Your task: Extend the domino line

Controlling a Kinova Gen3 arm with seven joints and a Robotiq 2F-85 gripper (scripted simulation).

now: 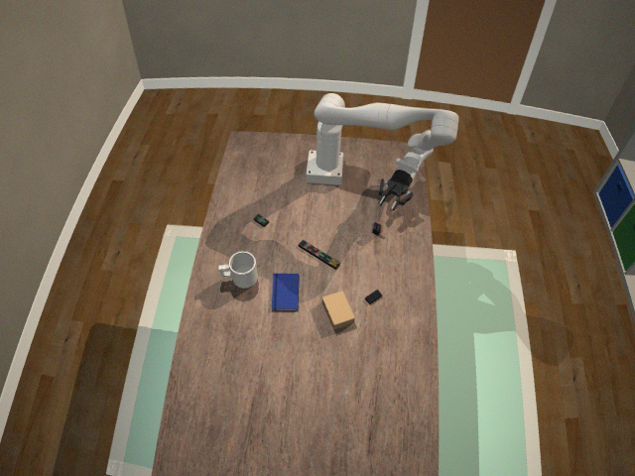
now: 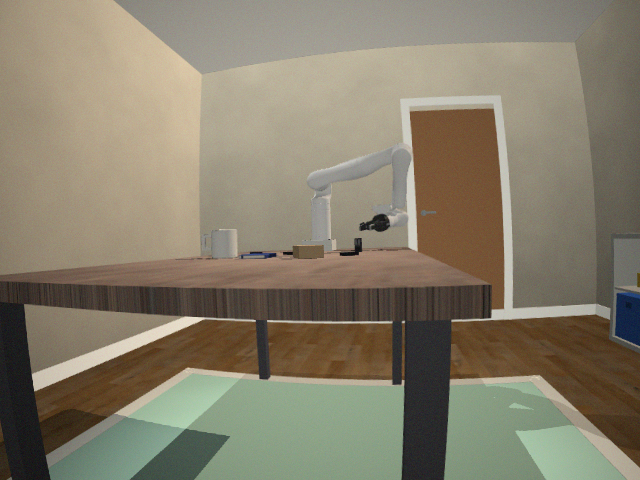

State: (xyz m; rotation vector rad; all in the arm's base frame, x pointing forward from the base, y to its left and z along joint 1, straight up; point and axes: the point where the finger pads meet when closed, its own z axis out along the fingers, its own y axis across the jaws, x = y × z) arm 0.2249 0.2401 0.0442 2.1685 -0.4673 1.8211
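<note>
From my station I see the black two-finger gripper (image 1: 395, 198) hanging above the brown wooden table (image 1: 287, 389), fingers partly spread and holding nothing. Just in front of it, apart from the fingers, a small black domino (image 1: 376, 228) stands upright on its end; the side view shows the gripper (image 2: 366, 225) raised above and a little to the side of that domino (image 2: 357, 244). Further out toward the table's middle lies the dark line of face-up dominoes with coloured pips (image 1: 319, 254). A flat black domino (image 1: 373, 296) rests well apart near the tan cardboard box (image 1: 338, 309). Another domino showing green pips (image 1: 261, 220) lies across the table, nearer my base than the blue book (image 1: 285, 291) and white mug (image 1: 242, 269).
</note>
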